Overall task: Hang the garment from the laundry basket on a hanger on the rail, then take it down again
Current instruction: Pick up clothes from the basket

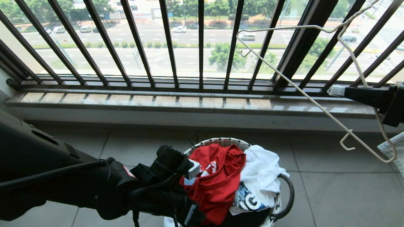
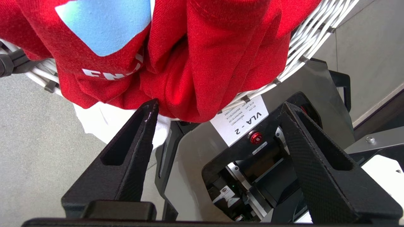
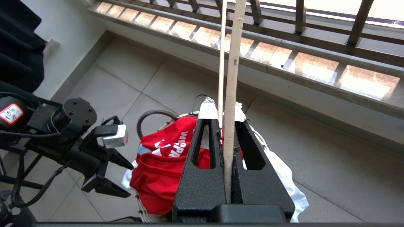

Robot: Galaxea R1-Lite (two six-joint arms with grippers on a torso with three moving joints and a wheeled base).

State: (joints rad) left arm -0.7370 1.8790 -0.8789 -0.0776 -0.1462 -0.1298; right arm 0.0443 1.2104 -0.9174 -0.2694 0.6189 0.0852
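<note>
- Draping over the laundry basket [image 1: 285, 189] rim at lower centre, red T-shirt [image 1: 217, 179]; white T-shirt to its right.
- Left gripper [image 2: 217, 108] fingers spread apart, one tip touching the shirt's fold.
- Right gripper [image 3: 225, 118] pinched tight on wire hanger [image 1: 303, 91], upper right.

A white T-shirt [image 1: 263, 176] with dark print lies crumpled on the floor-standing heap, its printed part facing up; beyond it runs a pale stone sill [image 1: 176, 102] under a dark barred window railing [image 1: 169, 44]; through the bars show a wide road [image 1: 126, 37], parked cars [image 1: 179, 29] and green trees [image 1: 225, 55].
</note>
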